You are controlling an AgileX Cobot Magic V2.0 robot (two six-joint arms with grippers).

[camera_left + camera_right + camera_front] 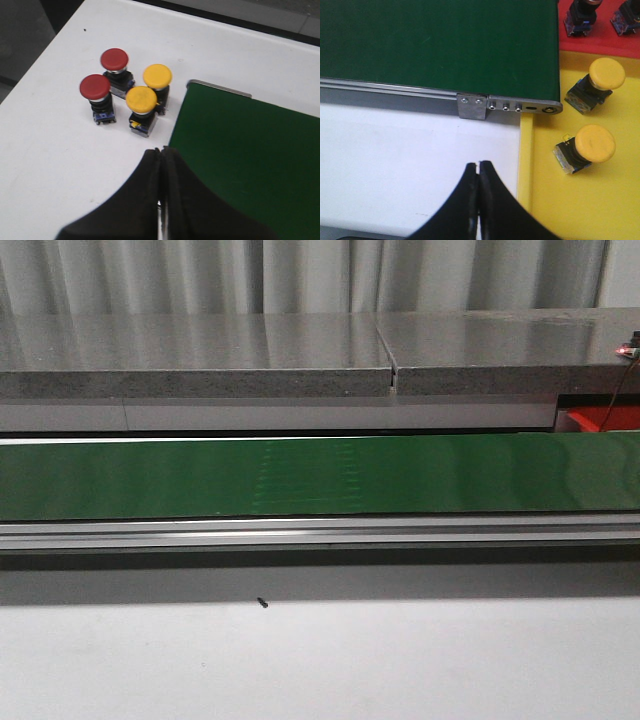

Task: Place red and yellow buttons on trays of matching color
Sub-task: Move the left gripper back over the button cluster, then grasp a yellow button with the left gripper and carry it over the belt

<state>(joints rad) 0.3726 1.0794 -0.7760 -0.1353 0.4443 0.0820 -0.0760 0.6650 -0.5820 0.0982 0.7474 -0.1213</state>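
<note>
Here no writing is legible on the yellow buttons [594,144] lying on the yellow tray [580,210].

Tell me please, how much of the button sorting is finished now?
Done: two yellow buttons lie on the yellow tray. In hand: nothing; the left gripper and right gripper are shut and empty. Left: two red buttons and two yellow ones wait beside the green belt.

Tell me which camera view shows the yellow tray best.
The right wrist view: the yellow tray lies beside the green belt's end, with two yellow buttons lying tipped on it. The front and left wrist views show none of it.
</note>
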